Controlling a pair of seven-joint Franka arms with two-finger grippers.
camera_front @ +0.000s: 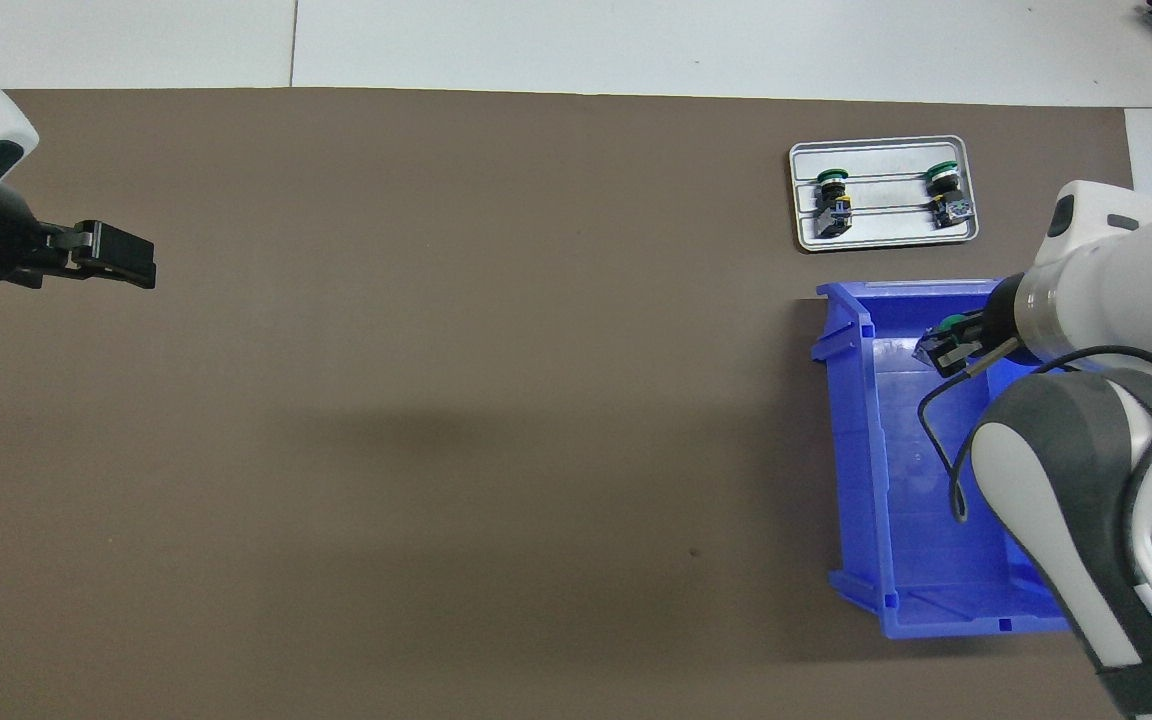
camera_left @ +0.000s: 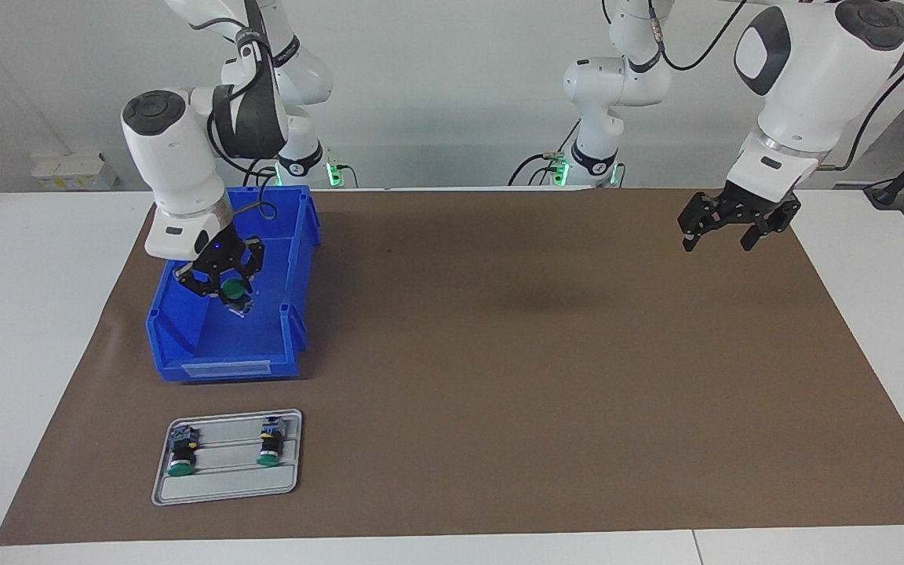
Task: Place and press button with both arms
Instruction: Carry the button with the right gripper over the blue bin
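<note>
Right gripper [camera_left: 226, 289] pinching the button [camera_left: 234, 293], green cap up toward the fingers, blue-grey end block hanging below, tilted. Held over the blue bin [camera_left: 185, 345], above the part of its floor farther from the robots; not yet resting on anything as far as the facing view shows (contact with the floor cannot be told for sure). In the overhead view the same button [camera_front: 948, 332] just visible past the wrist, inside the bin's rim [camera_front: 841, 400].

Left gripper [camera_left: 737, 220] waiting in the air over the brown mat [camera_left: 546, 377] at the left arm's end of the table, fingers spread, holding nothing.

Two more buttons lying on the grey tray [camera_left: 226, 490], farther from the robots than the bin, untouched.

Risks from here, as judgement:
- Released tilted, likely to tip over or roll on the smooth bin floor, cap ending sideways, nothing to press on.
- Dropped from height, could bounce toward a wall.
- Lowering close to the bin wall nearest the right arm's end: fingers or wrist may clip the rim and shove the bin.
- Cable loop at the wrist hanging into the bin (could snag the edge).
- Left arm well apart; long reach across, and both arms meeting in one narrow bin invites a collision.
- Pressing an unsupported button may just push it along.
</note>
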